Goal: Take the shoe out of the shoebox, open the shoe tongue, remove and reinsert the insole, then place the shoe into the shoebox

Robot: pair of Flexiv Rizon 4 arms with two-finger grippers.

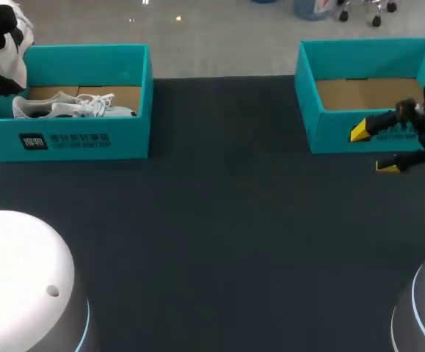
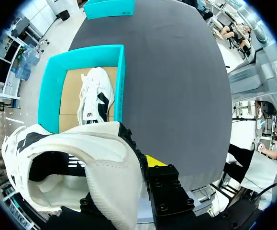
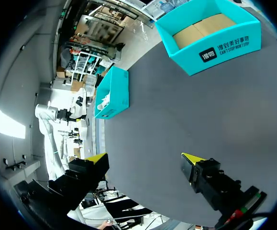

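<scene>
- Standing nearest, the right gripper (image 1: 373, 150) hangs over the dark table (image 1: 219, 220), just in front of the empty shoebox (image 1: 329, 132). Its yellow-tipped fingers are spread wide, with nothing between them.
- Empty shoebox: teal, on the table's right side, bare cardboard floor. In the right wrist view it lies ahead of that gripper's fingers.
- Left shoebox (image 1: 80, 139): teal, on the table's left side, well apart from the empty one. A second shoe (image 1: 73, 106), white, lies inside along the box's length.
- Left gripper (image 2: 128, 165): farthest item, raised by the left shoebox's outer end and clamped on the lifted shoe (image 2: 81, 163). One yellow tip shows against the shoe's side; the other is hidden behind the upper.
- Lifted shoe: white with black panels, clear of the box. Its long axis runs crosswise to the fingers, reaching sideways away from the visible tip. Its dark collar opening faces the wrist camera.
- Judgement: opening the tongue likely needs a second gripper. The free right gripper sits across the table's width, with the shoe far to its left, so that gap has to close first.
</scene>
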